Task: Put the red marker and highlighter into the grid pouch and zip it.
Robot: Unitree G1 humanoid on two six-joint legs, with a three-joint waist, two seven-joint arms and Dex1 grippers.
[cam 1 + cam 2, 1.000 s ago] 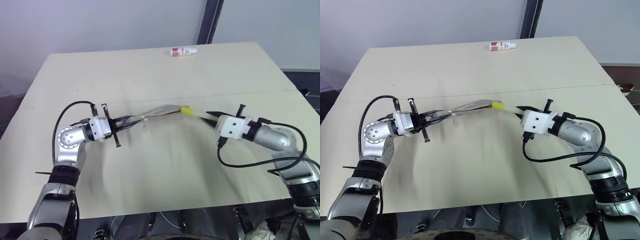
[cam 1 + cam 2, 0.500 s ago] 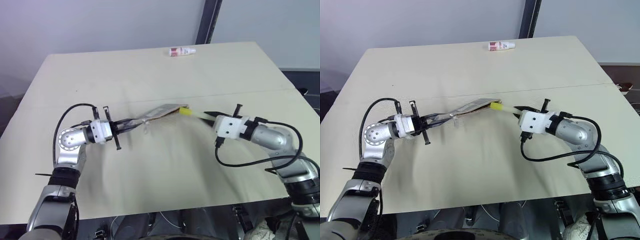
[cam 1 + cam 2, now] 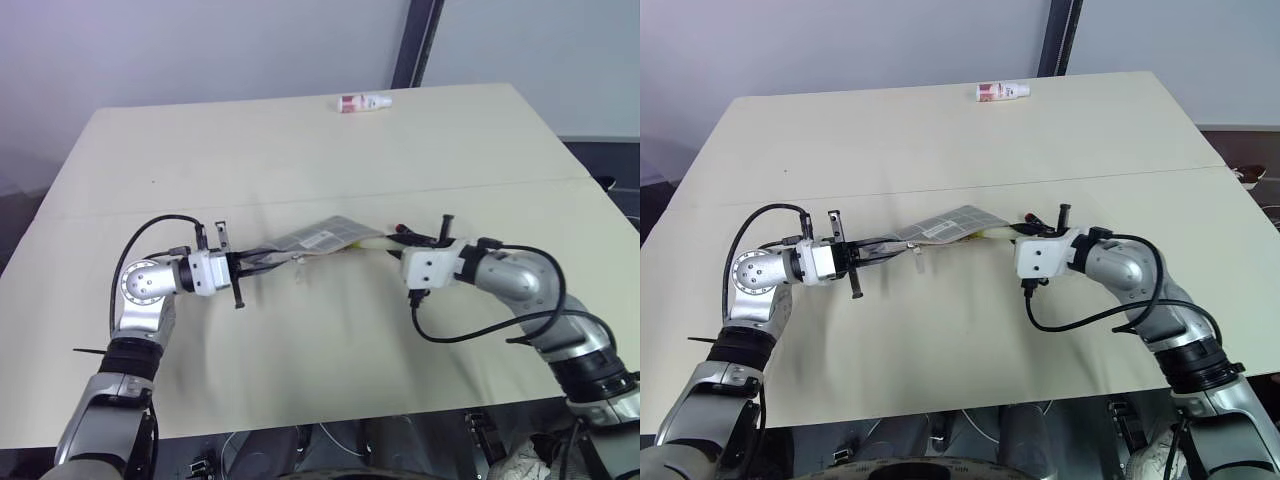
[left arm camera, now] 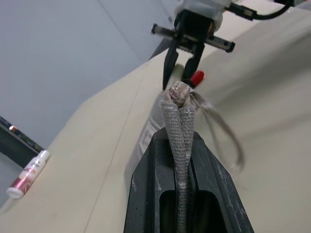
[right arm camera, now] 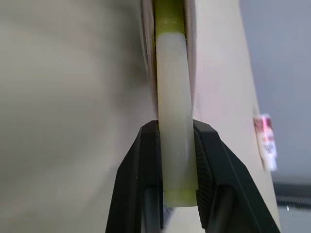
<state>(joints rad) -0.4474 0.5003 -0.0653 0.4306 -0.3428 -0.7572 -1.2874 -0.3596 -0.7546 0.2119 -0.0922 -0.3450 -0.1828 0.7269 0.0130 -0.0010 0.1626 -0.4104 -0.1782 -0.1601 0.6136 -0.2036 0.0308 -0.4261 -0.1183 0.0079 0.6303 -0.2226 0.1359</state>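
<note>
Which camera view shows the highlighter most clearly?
The right wrist view: the highlighter runs between the right gripper's fingers, its tip entering the pouch. The eye views show a pale sliver; the left wrist view shows almost nothing of it.

Woven cloth grid pouch [image 4: 178, 131]; smooth translucent plastic highlighter [image 5: 174, 121].

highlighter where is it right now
The highlighter is clamped in the right tool near the table's middle, its front end entering the open end of the pouch, which the left tool grips.
</note>
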